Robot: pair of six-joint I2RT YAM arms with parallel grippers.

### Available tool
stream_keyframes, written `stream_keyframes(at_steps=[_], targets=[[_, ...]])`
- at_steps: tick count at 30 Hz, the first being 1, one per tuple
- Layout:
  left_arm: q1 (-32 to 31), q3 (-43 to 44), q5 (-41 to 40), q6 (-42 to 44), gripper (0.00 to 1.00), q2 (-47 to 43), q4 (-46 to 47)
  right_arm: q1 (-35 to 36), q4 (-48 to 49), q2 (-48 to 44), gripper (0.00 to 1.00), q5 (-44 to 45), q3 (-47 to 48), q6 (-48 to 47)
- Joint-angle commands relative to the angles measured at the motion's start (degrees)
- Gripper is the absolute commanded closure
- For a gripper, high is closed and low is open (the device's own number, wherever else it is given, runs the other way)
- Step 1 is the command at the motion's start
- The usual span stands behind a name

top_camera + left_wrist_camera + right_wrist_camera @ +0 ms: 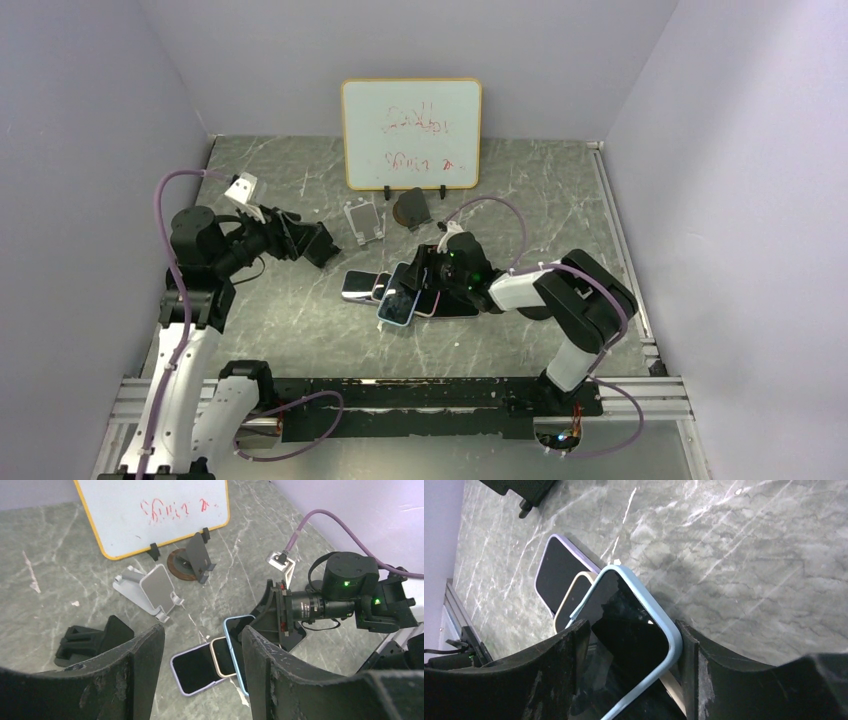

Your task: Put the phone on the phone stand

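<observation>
phone (397, 307) in blue case being grasped edgewise by right hand (631, 635), down at the desk (560, 200). left hand (202, 632) released, empty. stand (362, 222) bare; lift and placing left.

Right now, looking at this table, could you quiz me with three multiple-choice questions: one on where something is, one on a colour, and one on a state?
1. Where are the grey stand and the dark stand?
A) just in front of the whiteboard
B) stacked on each other
C) on the floor

2. What colour is the case of the phone between the right gripper's fingers?
A) red
B) light blue
C) green

3. The left gripper is:
A) shut on a stand
B) shut on a phone
C) open and empty

Answers:
1. A, both stands sit at the whiteboard's foot.
2. B, the wrist view shows a light blue rim.
3. C, nothing sits between its spread fingers.
</observation>
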Motion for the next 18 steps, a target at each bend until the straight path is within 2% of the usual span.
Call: stream_keyframes(at_steps=[1,8,12,15,16,18], targets=[[-0.3,-2.9,2.3,-3.9,0.37,0.2,4.0,1.3,3.9,2.8,0.36,2.8,0.8,0.7],[-1.4,-11.1,3.7,-11.0,0.38,1.3,13.7,2.0,3.1,0.2,0.5,6.6,1.3,-0.8],[-3.3,-12.3,2.5,-13.8,0.38,3.1,16.9,2.0,0.7,-1.1,0.76,7.1,2.9,-2.7],[-9.0,-14.2,-2.1,-18.1,0.38,4.3,22.3,1.9,0.5,-1.1,0.96,6.4,4.1,-3.3],[-11.5,-15.0,-4.0,-19.3,0.38,5.4,24.2,1.9,0.5,-1.3,1.0,6.0,4.4,-3.3],[-17.2,-15.9,-7.5,-20.7,0.38,8.3,27.9,1.9,0.4,-2.3,1.0,4.8,4.9,-3.9]])
